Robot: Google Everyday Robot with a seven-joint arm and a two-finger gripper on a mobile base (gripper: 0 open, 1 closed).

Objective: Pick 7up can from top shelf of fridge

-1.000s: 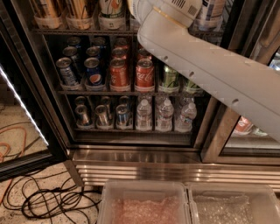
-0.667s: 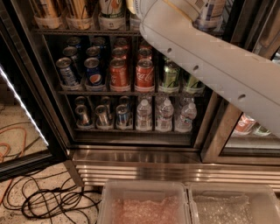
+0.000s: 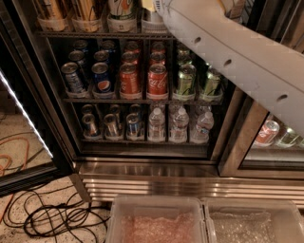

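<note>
The fridge (image 3: 236,142) stands open, with a ribbed steel base (image 3: 190,182). Its top shelf (image 3: 95,34) is a dark wire rack with white cup trays (image 3: 86,23), seen along the upper edge. A white can with green and red marks, the 7up can (image 3: 121,6), stands in the third tray, cut off by the upper edge. My white arm (image 3: 228,57) reaches in from the right and ends just right of that can. My gripper lies past the upper edge, out of view.
The middle rack holds Pepsi cans (image 3: 101,78), cola cans (image 3: 157,79) and green cans (image 3: 185,79). Below are small cans (image 3: 110,126) and water bottles (image 3: 156,124). Black cables (image 3: 52,216) lie on the floor at left. Two clear bins (image 3: 156,223) sit in front.
My arm has lifted slightly toward the top shelf, uncovering more of the green cans on the middle rack. Nothing else has moved.
</note>
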